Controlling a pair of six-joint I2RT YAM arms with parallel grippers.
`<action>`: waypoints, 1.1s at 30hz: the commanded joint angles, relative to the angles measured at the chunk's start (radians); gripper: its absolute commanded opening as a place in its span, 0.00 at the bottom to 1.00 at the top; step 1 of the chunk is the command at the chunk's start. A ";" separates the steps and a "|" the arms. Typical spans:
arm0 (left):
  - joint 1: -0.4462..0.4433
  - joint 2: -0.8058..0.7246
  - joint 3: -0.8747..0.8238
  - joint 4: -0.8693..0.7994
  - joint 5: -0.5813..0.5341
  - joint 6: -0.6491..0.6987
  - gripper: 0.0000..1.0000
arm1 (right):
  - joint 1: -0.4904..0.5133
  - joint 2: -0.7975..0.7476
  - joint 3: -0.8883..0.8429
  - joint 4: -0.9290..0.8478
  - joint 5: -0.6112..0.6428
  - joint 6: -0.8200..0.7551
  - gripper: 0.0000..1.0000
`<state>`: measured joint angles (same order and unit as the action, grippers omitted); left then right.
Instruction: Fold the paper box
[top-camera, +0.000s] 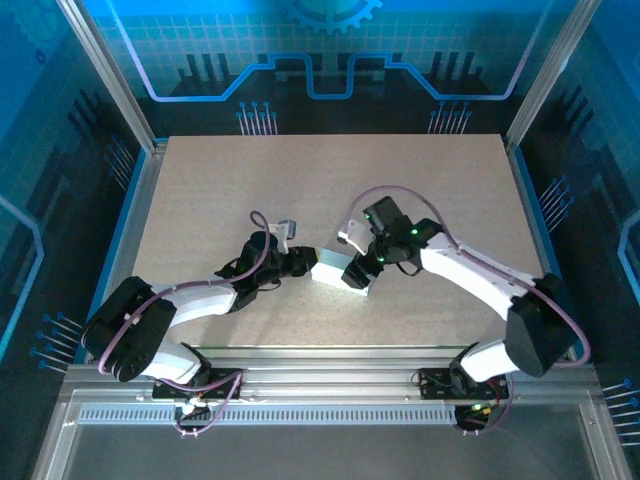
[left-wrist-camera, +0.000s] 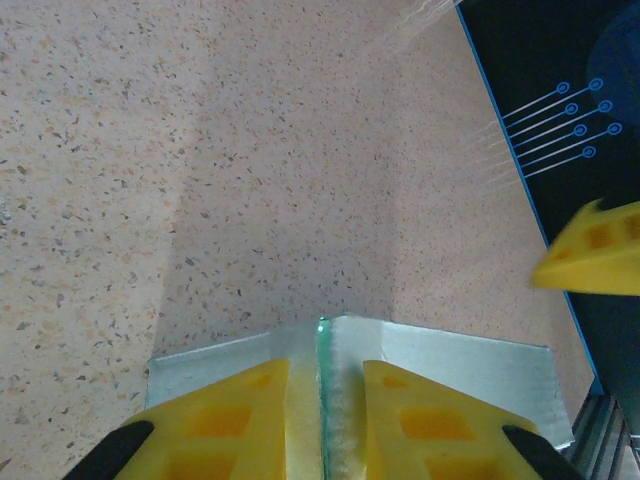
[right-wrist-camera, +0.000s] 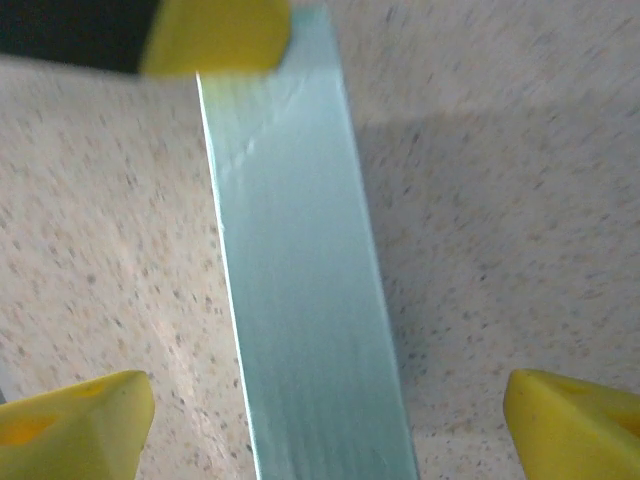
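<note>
Now, left hand (left-wrist-camera: 325, 385): clenched on the box (left-wrist-camera: 440, 370); its two yellow fingers (left-wrist-camera: 230, 415) stand close together with a thin upright edge of pale card pinched between them.
Grip spot: the end of the box nearest the left wrist camera; flat mint panels spread to either side of the pinched edge.
Right hand (right-wrist-camera: 325, 395): released; its yellow fingers (right-wrist-camera: 75, 425) stand wide apart, one on each side of the box (right-wrist-camera: 300, 300), and neither touches it.
Box to right hand: it runs lengthwise up the middle of the gap between those fingers, away from the wrist.
Far end of box, right wrist view: a yellow finger of the left hand (right-wrist-camera: 215, 35) sits at that end.
Right edge, left wrist view: a yellow finger of the right hand (left-wrist-camera: 590, 250) hangs just beyond the box's far corner.
From above: the left hand (top-camera: 303, 262) is at the box's (top-camera: 335, 272) left end and the right hand (top-camera: 360, 268) is over its right end.
Box: pale mint card, held up off the table (top-camera: 200, 200) between the two hands, near the middle and a little toward the arms.
Table: speckled beige.
</note>
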<state>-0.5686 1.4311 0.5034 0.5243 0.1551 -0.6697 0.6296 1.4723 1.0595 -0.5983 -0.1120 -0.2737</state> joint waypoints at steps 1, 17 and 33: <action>-0.014 0.053 -0.050 -0.307 0.010 0.048 0.22 | 0.026 0.059 0.051 -0.071 0.038 -0.080 0.92; -0.013 0.024 -0.035 -0.328 0.011 0.073 0.26 | 0.047 0.143 0.096 -0.136 0.058 -0.114 0.43; 0.004 -0.259 0.014 -0.352 -0.080 0.130 0.99 | 0.001 0.084 0.099 -0.105 0.235 -0.091 0.35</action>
<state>-0.5732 1.2385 0.5133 0.2329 0.1165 -0.5690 0.6518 1.5921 1.1389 -0.7097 0.0319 -0.3817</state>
